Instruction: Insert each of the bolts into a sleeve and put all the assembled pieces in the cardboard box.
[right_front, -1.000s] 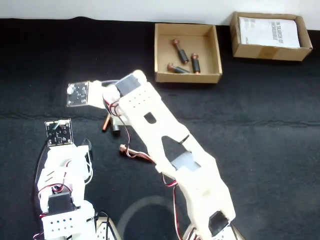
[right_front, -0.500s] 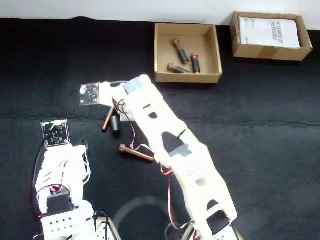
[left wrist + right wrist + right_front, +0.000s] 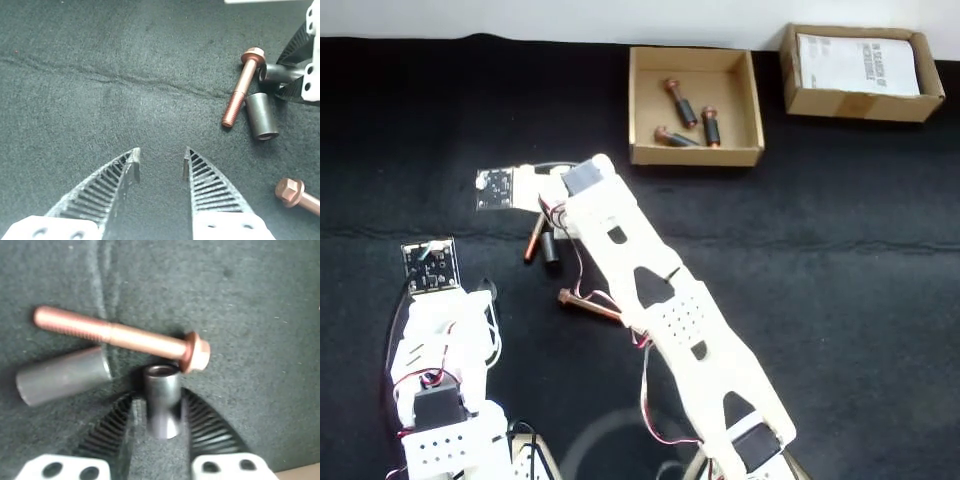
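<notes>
The right claw sits narrowly parted astride a dark sleeve that lies on the black tabletop. One finger rests against the sleeve and a thin gap shows on the other side, so the sleeve is flanked rather than clamped. The sleeve's open end faces the head of a copper bolt lying crosswise just past the fingertips. A second sleeve lies just beside that bolt's threaded end and at a clear angle to it.

The left claw is open with a moderate gap and holds nothing. It hangs over bare cloth near the same bolt and sleeves. A loose bolt lies by itself closer to the arms' bases, partly tucked under the right arm.

The cardboard box stands at the far side, well apart from the loose parts. It holds three assembled pieces. To its right stands another box with a printed sheet inside.
</notes>
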